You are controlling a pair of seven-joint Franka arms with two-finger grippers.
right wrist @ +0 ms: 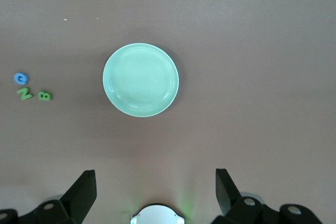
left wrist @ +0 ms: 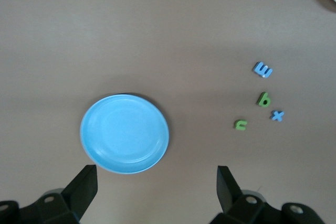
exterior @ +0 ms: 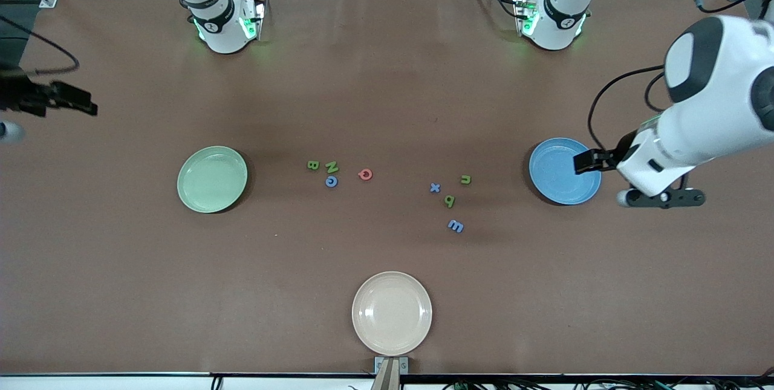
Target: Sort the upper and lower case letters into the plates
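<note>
Brown tabletop (exterior: pixel 387 94), all three plates bare, all eight letters unsorted: the sort has not begun.
Right pincer (exterior: pixel 66 101) hangs spread and empty over the right arm's end of the tabletop; the pale green round plate (exterior: pixel 212 179) lies between it and the capitals: green B (exterior: pixel 312 165), green N (exterior: pixel 331 166), blue G (exterior: pixel 331 181), red Q (exterior: pixel 364 174). A cream-beige round plate (exterior: pixel 392 312) lies nearest the camera. Then lower-case: blue x (exterior: pixel 435 187), green b (exterior: pixel 449 201), blue m (exterior: pixel 456 226), green n (exterior: pixel 465 179). Left pincer (exterior: pixel 585 162) hovers spread and empty over the blue round plate (exterior: pixel 559 179). Next, probably, a descent onto one small flat letter, needing a close pinch.
</note>
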